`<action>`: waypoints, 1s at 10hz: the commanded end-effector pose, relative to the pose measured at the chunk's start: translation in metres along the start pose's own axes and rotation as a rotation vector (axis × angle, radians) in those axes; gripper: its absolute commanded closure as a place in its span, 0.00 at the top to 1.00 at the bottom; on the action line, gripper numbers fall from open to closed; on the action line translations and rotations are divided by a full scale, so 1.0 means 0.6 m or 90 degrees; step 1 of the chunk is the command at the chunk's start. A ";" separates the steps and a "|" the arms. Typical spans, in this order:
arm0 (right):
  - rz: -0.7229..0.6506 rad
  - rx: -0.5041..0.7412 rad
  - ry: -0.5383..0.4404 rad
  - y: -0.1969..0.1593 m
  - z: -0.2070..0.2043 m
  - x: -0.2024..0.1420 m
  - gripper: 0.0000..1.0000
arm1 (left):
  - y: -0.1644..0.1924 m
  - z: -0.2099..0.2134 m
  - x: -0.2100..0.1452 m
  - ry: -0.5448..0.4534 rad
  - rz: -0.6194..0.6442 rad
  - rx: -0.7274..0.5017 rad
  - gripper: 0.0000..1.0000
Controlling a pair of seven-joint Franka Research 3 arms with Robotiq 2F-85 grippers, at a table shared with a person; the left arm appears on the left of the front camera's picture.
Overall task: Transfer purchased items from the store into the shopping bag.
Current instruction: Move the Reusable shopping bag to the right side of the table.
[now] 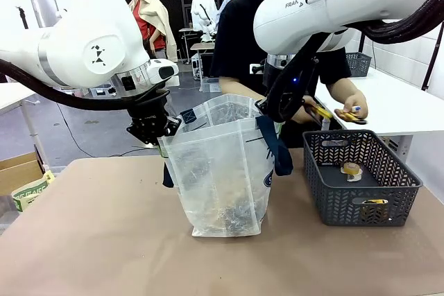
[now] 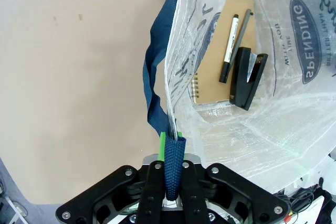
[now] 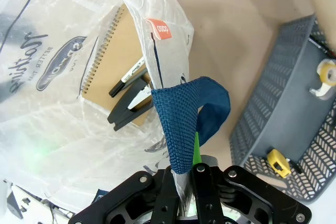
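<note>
The shopping bag [image 1: 222, 171], translucent white with navy straps, stands open on the table between my two arms. My left gripper [image 1: 158, 132] is shut on its left rim and navy strap [image 2: 173, 153]. At the opposite rim my right gripper [image 1: 272, 110] is shut on the other strap [image 3: 178, 124]. Inside the bag lie a spiral notebook [image 2: 220, 51], a marker pen [image 2: 229, 45], a dark pencil [image 2: 241, 30] and a black stapler [image 2: 248, 77]. Behind the bag the person's hand [image 1: 352, 107] holds a pair of scissors with yellow handles [image 1: 333, 113] above the basket.
A dark grey mesh basket [image 1: 326, 192] stands right of the bag with a roll of tape [image 1: 352, 169] and a yellow tape measure [image 1: 374, 202] in it. A white table [image 1: 395, 102] lies at far right. The brown tabletop [image 1: 90, 240] spreads in front.
</note>
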State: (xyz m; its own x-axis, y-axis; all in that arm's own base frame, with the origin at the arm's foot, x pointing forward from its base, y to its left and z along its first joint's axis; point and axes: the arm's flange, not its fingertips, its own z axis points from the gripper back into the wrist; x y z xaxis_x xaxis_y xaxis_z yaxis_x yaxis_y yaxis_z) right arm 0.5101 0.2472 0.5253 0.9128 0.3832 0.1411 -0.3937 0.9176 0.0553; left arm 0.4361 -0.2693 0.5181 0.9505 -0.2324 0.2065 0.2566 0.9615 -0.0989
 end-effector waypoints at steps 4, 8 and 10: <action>-0.001 0.000 -0.001 -0.005 0.000 0.001 0.00 | 0.005 0.002 -0.007 -0.001 0.006 0.006 0.00; -0.001 0.000 -0.001 -0.005 0.000 0.001 0.00 | 0.005 0.002 -0.007 -0.001 0.006 0.006 0.00; -0.001 0.000 -0.001 -0.005 0.000 0.001 0.00 | 0.005 0.002 -0.007 -0.001 0.006 0.006 0.00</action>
State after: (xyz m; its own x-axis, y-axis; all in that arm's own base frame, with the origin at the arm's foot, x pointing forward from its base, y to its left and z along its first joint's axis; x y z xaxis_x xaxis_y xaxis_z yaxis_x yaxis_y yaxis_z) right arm 0.5101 0.2472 0.5253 0.9128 0.3832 0.1411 -0.3937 0.9176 0.0553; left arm 0.4361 -0.2693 0.5181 0.9505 -0.2324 0.2065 0.2565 0.9615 -0.0989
